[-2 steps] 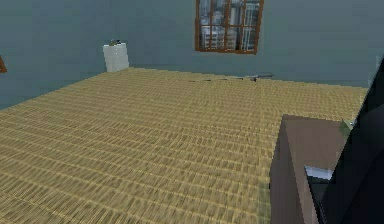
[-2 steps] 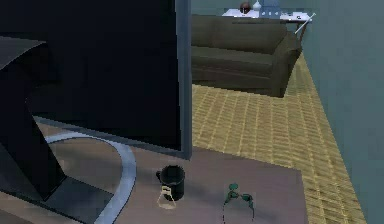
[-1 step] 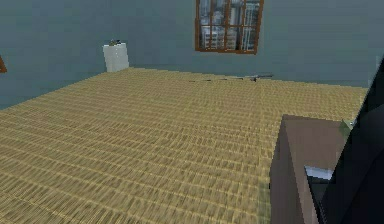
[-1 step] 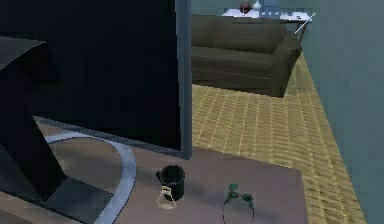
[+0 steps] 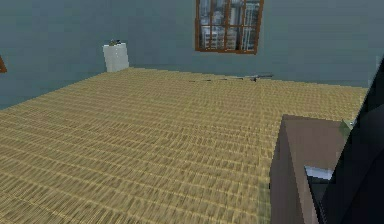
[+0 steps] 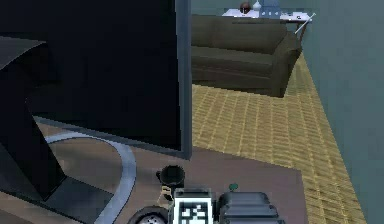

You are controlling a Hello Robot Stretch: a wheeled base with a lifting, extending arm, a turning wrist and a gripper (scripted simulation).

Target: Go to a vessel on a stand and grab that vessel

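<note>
Standing surface: a brown desk (image 6: pixel 270 180) is seen carrying a large dark screen (image 6: pixel 100 70) on a grey curved foot (image 6: pixel 105 165); it is judged to be the stand named in the task.
Task's thing: a small dark rounded object (image 6: pixel 172 175) is noted on the desk top, beside the screen's foot and near the gripper. It is taken as the likely vessel, though its shape is too small to be confirmed.
Gripper: the gripper (image 6: pixel 160 205) is placed low at the arm side view's bottom edge, left of a white marker square (image 6: pixel 192 211). Its finger spacing cannot be told, nor whether anything is held.
Reason for placement: the arm is judged to be set here so that the object lies within reach.
Surroundings: a dark sofa (image 6: pixel 240 52) is seen beyond on the woven floor (image 5: pixel 130 140); a window (image 5: pixel 229 25) is set in the far wall.
Writing: black marks are noted on the marker square; no words can be read.
</note>
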